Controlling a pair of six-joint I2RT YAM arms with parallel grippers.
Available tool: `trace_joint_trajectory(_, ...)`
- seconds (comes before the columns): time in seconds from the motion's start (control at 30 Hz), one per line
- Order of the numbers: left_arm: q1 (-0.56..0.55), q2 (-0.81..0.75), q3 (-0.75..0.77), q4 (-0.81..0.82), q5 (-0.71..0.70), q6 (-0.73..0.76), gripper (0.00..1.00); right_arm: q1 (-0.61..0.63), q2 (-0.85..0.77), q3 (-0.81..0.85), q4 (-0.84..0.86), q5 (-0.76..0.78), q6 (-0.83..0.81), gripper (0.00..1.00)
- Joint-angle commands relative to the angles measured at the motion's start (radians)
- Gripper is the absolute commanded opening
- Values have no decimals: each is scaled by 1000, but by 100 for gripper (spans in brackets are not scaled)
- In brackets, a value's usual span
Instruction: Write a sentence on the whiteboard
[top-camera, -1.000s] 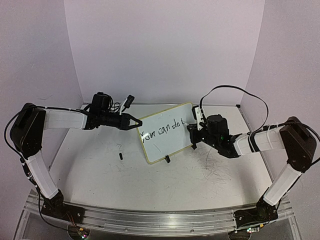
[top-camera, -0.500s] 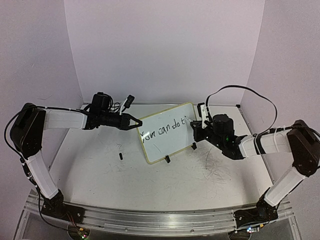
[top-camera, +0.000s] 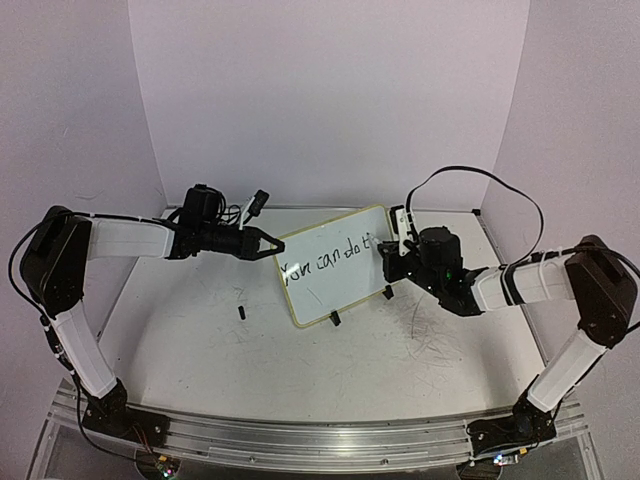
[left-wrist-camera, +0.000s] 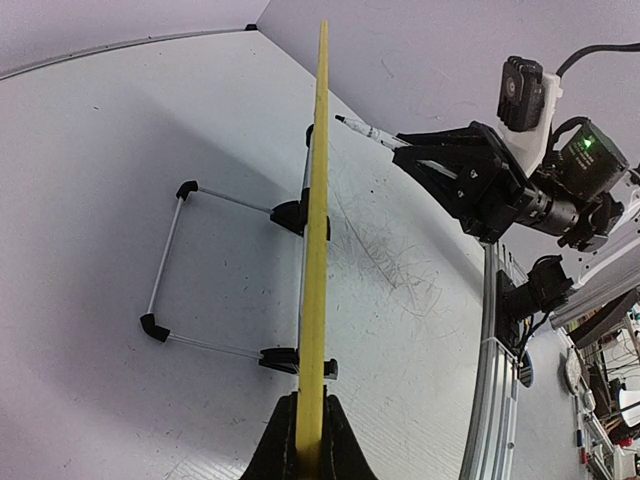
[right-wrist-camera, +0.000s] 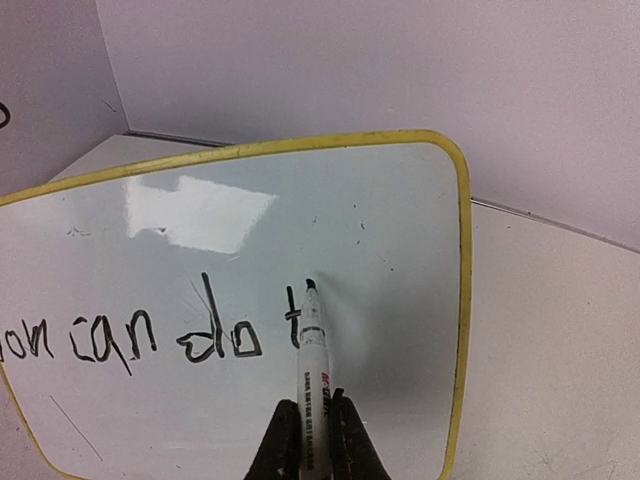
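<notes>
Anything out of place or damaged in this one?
Yes: grey marker scribbles stain the table right of the whiteboard, and a small black cap-like piece lies loose left of it.

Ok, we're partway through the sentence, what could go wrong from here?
1. The lettering ends at "t", with limited bare board left before the yellow rim; the remaining letters may crowd.
2. The left gripper pinches the whiteboard by one edge only, far from the marker in the right gripper; pen pressure there might swing it.
</notes>
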Motion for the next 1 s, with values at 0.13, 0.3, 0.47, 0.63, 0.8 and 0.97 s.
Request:
trace_joint_trajectory(0.13,2,-32,15,-37,7,41,0,-3,36,55,18,38,-7,0)
trace_joint_trajectory(0.3,2,-34,14,-37,7,41,0,-3,52,59,14,45,-6,0)
trace_joint_trajectory(0.47,2,-35,13,-37,4,42,0,-3,53,53,-3,48,-1,0)
trace_joint_trajectory(0.63,1,-35,13,-37,2,44,0,-3,44,22,-11,42,13,0)
trace_joint_trajectory(0.8,2,-35,14,-38,4,44,0,-3,25,-10,-16,41,23,0)
trace_joint_trajectory(0.97,2,-35,14,-38,4,44,0,-3,15,-28,-25,38,30,0)
